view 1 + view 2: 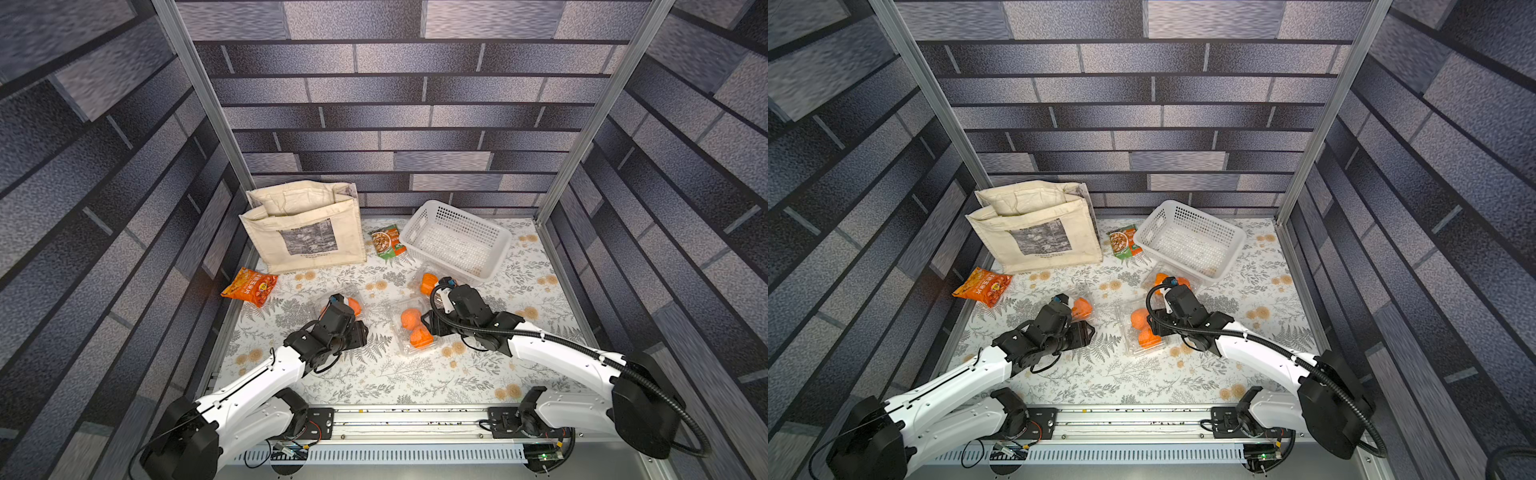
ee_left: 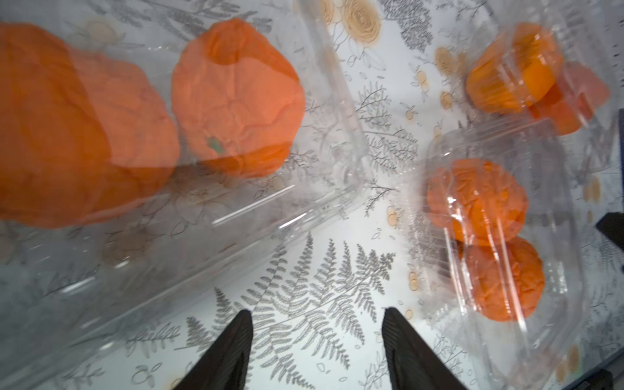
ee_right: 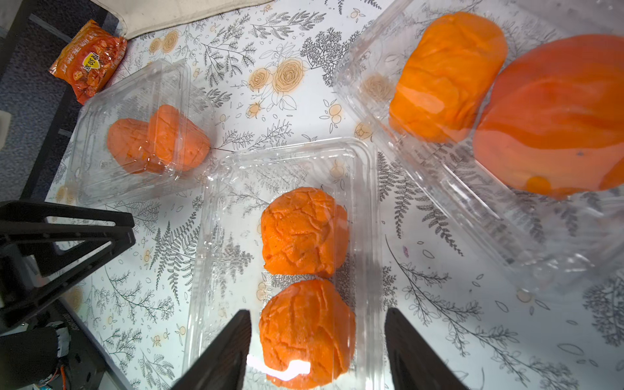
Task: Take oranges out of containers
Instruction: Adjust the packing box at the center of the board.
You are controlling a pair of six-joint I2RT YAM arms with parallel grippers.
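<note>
Floral tablecloth (image 1: 374,374) inside brick-papered walls (image 1: 415,83); left claw (image 2: 316,310) agape, empty; right claw (image 3: 317,311) likewise

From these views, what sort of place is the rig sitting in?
Most likely a staged robot test cell, not a real room. The brick-print wall panels hang on an aluminium frame. The left arm and right arm are bolted to a rail edging a floral-cloth table.

arms (image 1: 266,374): white shells, black joints | right gripper (image 3: 318,312): black ribbed fingers (image 3: 233,347)
</note>
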